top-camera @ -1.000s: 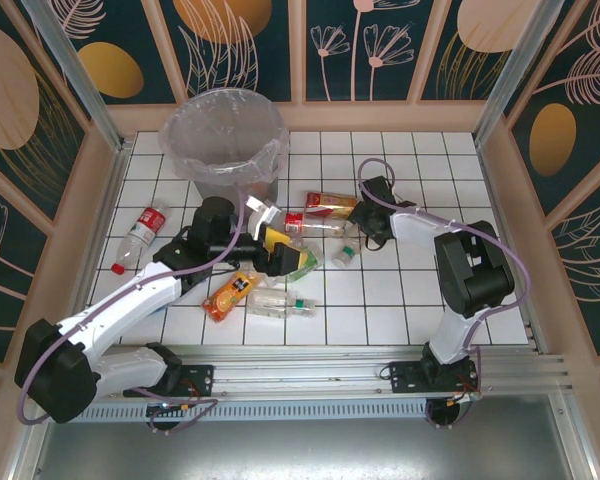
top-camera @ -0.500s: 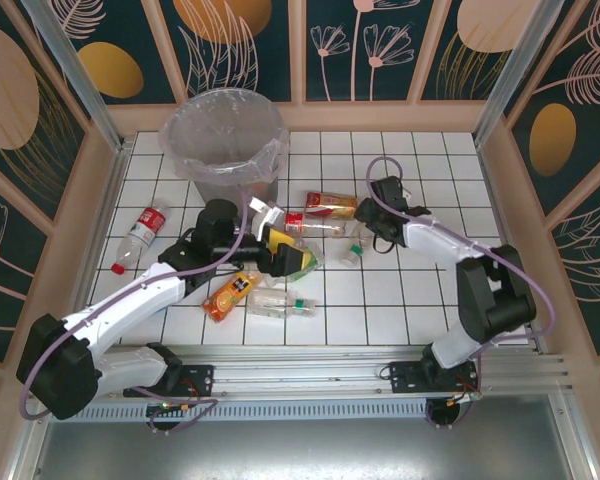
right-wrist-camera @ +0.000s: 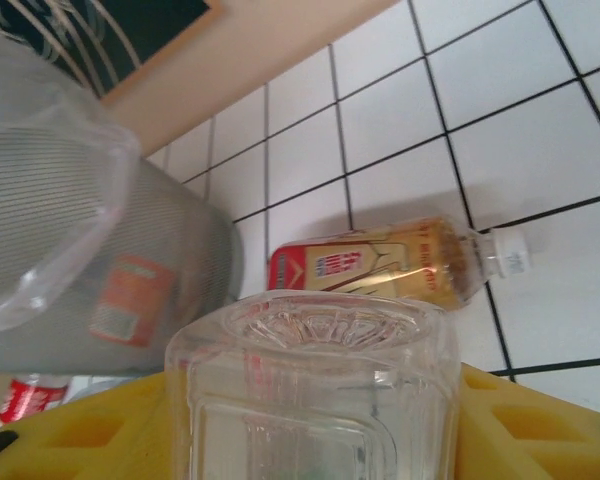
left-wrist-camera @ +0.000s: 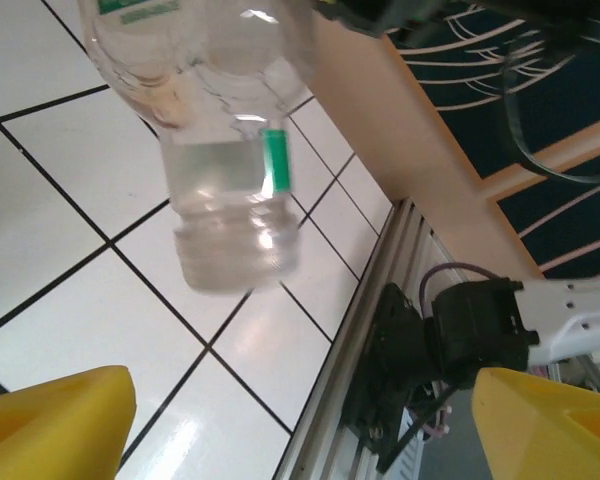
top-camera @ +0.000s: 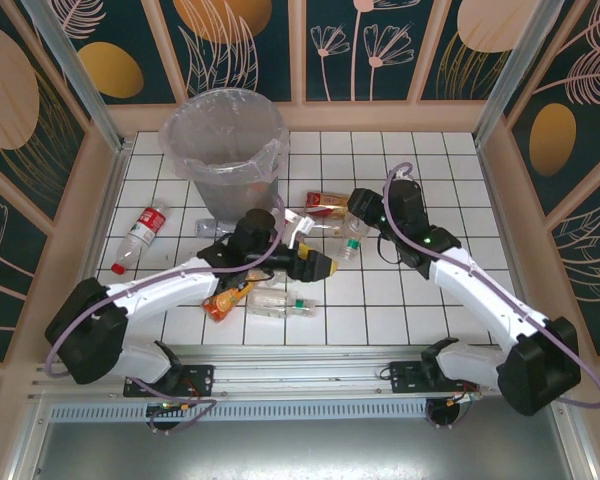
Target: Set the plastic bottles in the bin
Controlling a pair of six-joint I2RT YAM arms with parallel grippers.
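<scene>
A white tiled tabletop (top-camera: 380, 310), fenced by wood-framed dark floral panels (top-camera: 380, 50), meets an aluminium rail (top-camera: 310, 360) in front.

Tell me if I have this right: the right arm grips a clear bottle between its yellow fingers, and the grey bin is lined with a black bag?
Not quite. The bag lining the bin is clear, not black, as the top external view shows. The rest holds: in the right wrist view the right gripper grips a clear bottle between its yellow fingers.
</scene>
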